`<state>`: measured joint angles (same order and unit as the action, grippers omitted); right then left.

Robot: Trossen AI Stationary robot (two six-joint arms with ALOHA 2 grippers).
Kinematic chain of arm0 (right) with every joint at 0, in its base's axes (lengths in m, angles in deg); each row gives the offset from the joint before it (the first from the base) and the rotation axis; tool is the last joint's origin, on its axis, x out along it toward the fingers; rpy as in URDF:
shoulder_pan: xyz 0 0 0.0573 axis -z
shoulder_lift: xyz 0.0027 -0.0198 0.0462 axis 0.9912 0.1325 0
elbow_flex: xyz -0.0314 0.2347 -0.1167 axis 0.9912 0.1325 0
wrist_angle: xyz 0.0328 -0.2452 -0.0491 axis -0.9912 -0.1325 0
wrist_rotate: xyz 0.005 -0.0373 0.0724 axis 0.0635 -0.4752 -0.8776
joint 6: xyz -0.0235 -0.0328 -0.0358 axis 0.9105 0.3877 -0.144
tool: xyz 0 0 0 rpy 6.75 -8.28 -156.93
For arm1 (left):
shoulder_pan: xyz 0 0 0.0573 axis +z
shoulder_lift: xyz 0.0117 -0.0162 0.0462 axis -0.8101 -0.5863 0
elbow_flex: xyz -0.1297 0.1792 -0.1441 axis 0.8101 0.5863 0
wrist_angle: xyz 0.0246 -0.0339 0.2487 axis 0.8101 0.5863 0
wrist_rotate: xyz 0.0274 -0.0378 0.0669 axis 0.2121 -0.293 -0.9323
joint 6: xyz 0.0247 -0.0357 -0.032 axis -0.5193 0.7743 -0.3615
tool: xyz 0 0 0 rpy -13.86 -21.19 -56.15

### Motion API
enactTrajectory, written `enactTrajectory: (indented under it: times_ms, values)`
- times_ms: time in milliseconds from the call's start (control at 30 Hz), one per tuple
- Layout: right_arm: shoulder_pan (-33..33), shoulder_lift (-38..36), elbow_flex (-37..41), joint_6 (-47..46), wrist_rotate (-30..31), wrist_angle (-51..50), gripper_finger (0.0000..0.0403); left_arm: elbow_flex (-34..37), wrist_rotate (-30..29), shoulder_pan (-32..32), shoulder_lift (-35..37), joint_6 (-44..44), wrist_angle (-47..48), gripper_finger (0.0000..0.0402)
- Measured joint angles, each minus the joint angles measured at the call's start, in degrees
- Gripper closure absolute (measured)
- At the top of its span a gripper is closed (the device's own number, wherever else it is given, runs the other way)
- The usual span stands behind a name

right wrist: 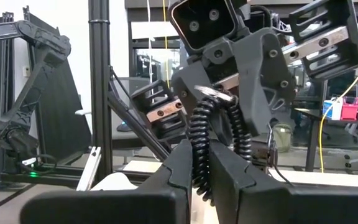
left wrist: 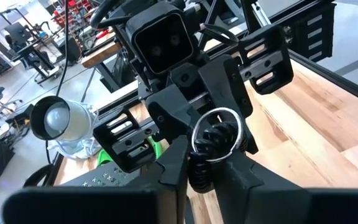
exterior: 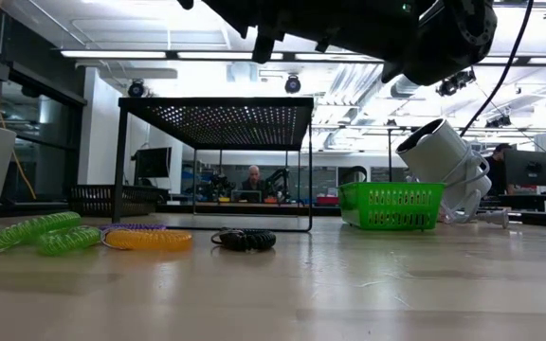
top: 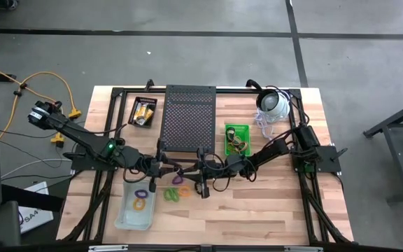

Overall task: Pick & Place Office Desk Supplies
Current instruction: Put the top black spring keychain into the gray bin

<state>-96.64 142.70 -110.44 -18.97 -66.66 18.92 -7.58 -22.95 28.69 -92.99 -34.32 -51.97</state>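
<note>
- The wooden surface (top: 257, 210) carries everything, with both arms reaching in to meet near its middle.
- A black perforated rack (top: 187, 115) stands at the far middle of the surface; in the low view it rises on thin legs.
- A clear tray (top: 126, 218) sits near the front left, with a purple loop (top: 142, 194) and a yellow loop (top: 140, 204) inside it.
- A white dome-shaped device (top: 273, 103) leans at the far right, its cable bunched beside it.
- A green basket (top: 237, 139) stands just right of the rack, holding thin bands.
- A small black tray (top: 144, 110) left of the rack holds yellow-and-white packets.
- The left gripper (right wrist: 219, 93) and the right gripper (left wrist: 185, 134) face each other above the surface's middle, tip to tip.
- A black coiled loop (left wrist: 215, 142) with a metal ring (left wrist: 215, 144) hangs between them: the left gripper's fingers (left wrist: 176, 165) are closed on the coil, and the right gripper's fingers (right wrist: 185, 162) are also pressed narrowly onto the same coil, seen in the right wrist view.
- Loose on the surface below the grippers lie green loops (top: 173, 194), an orange loop (top: 185, 190) and a purple loop (top: 178, 180).
- In the low view another black coil (exterior: 245, 240) lies beside the orange one.
</note>
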Motion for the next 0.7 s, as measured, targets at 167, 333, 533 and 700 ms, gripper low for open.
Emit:
enactTrajectory:
  times_ms: [167,333,533,700]
  values:
    - [0.00,0.00,0.00,0.00,0.03,0.00,0.0376,0.00,0.17,-0.02,0.00,0.00,0.00,0.0373]
    - [0.02,0.00,0.00,-0.14,-0.35,0.00,0.0375,0.00,0.17,-0.02,0.00,0.00,0.00,0.0373]
    - [0.00,0.00,0.00,-2.12,-2.52,0.04,0.0349,0.00,0.17,-0.04,0.00,-0.01,0.01,0.0373]
    - [-0.40,0.00,0.00,-3.35,-4.46,-0.64,0.0296,0.00,0.15,-0.04,0.00,0.05,0.02,0.0373]
